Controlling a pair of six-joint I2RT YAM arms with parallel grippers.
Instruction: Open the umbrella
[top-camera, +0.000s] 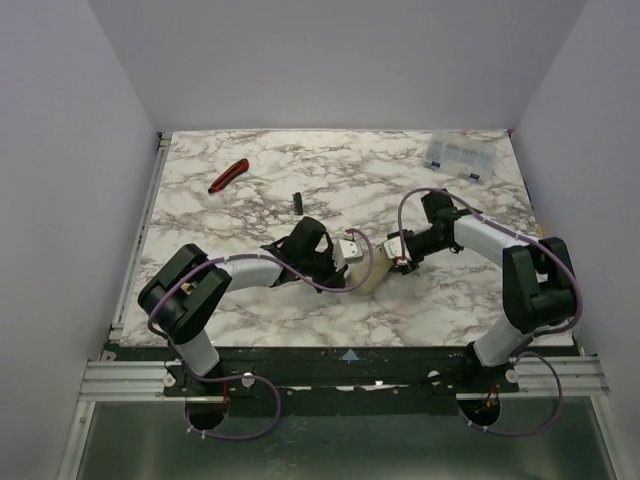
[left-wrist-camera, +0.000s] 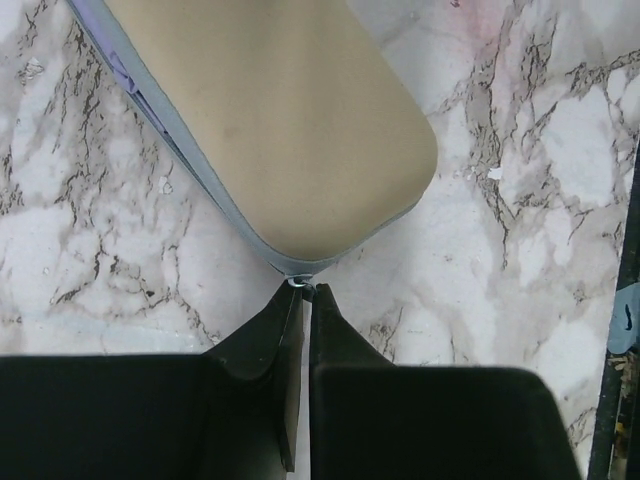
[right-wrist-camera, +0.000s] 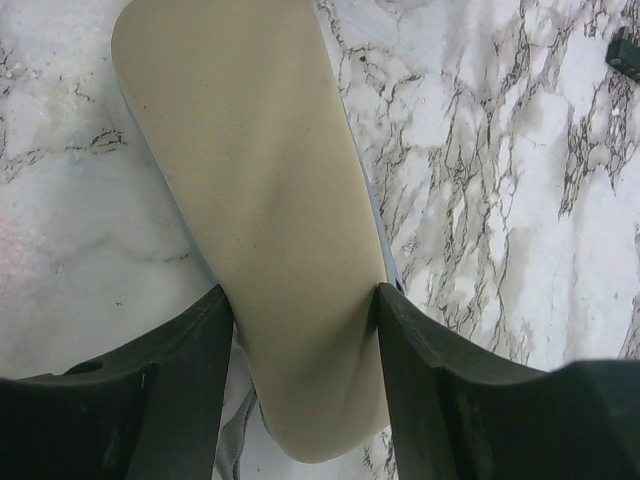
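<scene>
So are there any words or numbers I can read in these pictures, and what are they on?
None can be read in any view.
umbrella: plain cream cover with a grey edge, no print showing.
clear box: small bluish patches on it, too small and blurred to read.
red cutter: too small to tell whether it bears any mark.

A lab test cell: plain walls (top-camera: 60, 150) enclose a marble-print table (top-camera: 430, 305) with aluminium rails (top-camera: 130, 375).
</scene>
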